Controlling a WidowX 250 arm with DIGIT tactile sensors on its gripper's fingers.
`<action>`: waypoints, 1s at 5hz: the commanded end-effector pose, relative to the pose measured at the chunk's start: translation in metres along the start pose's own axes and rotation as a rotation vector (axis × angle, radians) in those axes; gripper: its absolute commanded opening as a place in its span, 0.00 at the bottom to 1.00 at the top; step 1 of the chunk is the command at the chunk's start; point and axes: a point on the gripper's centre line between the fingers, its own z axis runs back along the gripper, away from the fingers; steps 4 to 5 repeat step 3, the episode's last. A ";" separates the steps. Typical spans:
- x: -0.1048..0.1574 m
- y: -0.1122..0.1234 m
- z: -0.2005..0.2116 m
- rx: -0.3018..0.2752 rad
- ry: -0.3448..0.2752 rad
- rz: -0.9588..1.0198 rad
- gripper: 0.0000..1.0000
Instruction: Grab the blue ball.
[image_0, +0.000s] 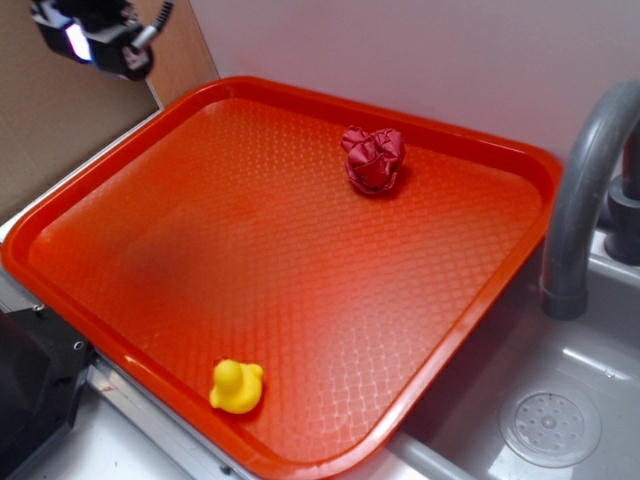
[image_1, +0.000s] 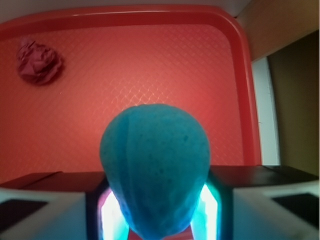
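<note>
A: Starting nearest the wrist camera, what is filling the bottom of the frame?

B: The small medium-blue rubbery ball with the dimpled skin (image_1: 154, 170) is sitting right between the gripper's (image_1: 157, 212) two pale fingers (image_1: 212, 202), which are pressing in on both its sides. So the jaws are closing on the ball and holding it (its lower half is looking squeezed narrower than its top).

A: And is it resting on anything?

B: It is hanging above the orange textured plastic tray (image_1: 150, 60), which is spreading out behind it. In the exterior view the gripper (image_0: 95, 40) is sitting high in the upper left corner, clear of the tray (image_0: 300, 250), though the ball itself is not showing there.

A: What else is lying on the tray?

B: At the bottom of the exterior frame, a small yellow rubber duck (image_0: 236, 386) is sitting near the front rim. Farther back, a dark red wrinkled cloth lump (image_0: 373, 158) is lying toward the top edge; both are well apart from the gripper.

A: So how far along is it?

B: I am judging the grab as done, with only a steady hold remaining.
</note>
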 end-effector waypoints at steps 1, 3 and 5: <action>-0.019 -0.042 0.055 -0.062 -0.092 -0.131 0.00; -0.016 -0.046 0.047 -0.040 -0.086 -0.111 0.00; -0.016 -0.046 0.047 -0.040 -0.086 -0.111 0.00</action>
